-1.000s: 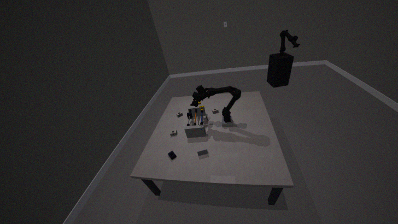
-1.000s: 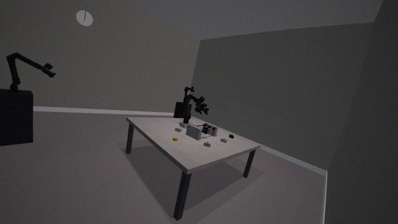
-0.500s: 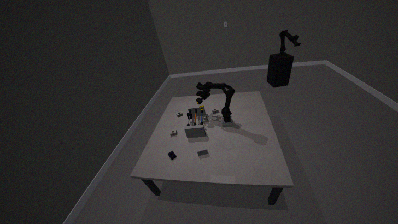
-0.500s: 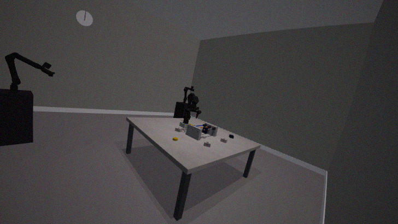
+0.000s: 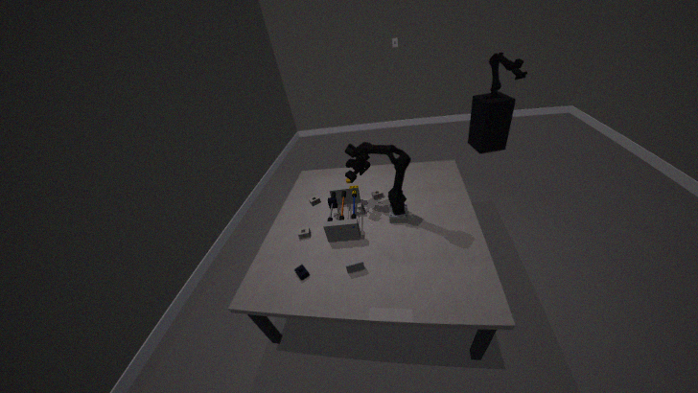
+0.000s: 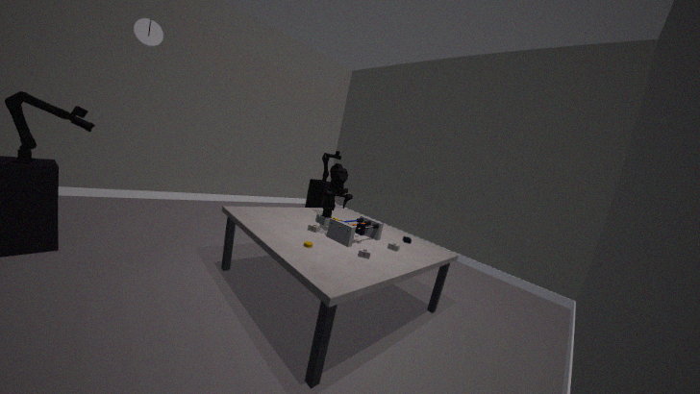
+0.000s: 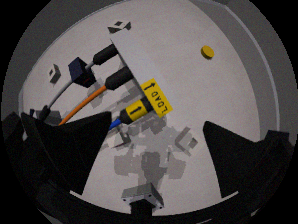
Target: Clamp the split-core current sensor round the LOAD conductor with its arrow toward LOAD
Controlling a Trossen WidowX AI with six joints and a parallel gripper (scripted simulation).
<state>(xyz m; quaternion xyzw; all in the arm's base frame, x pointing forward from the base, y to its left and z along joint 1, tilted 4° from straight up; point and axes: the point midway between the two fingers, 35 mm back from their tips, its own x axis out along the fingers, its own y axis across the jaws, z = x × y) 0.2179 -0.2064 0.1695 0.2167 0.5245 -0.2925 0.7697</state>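
Three conductors lying below my wide-open gripper

I'm holding the empty pincer above the table, its fingers standing well apart. The blue conductor is running beside the LOAD marker. One dark block is sitting apart from the frame, too small for me to confirm as the open sensor.

Dim light falls on plain grey-beige walls edged at the foot by a pale baseboard. A pale rectangular tabletop on dark square legs stands on the smooth grey floor. A round white clock-like disc hangs on one wall.
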